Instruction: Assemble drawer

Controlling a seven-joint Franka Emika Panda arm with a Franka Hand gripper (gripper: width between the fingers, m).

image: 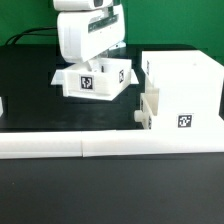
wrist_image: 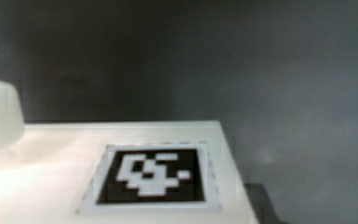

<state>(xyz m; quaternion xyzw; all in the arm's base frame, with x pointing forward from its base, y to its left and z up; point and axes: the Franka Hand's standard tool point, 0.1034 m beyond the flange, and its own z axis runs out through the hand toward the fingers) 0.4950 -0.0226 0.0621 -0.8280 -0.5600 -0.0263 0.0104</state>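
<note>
Exterior view: the gripper (image: 97, 62) sits low over a tray (image: 95, 82) on the black table (image: 30, 85); its fingers are hidden, grip unclear. The housing (image: 180, 95) stands at the exterior view's right, touching the border wall (image: 110, 147).

Wrist view: a blurred white surface with a tag (wrist_image: 155, 175).

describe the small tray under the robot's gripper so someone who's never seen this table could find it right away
Start at the long low white border wall running along the front of the black table. Behind it, on the exterior view's left, the white gripper comes down onto a small white tray. Unlike the tall boxy housing on the exterior view's right, it is low, with square black-and-white tags on its sides.
</note>
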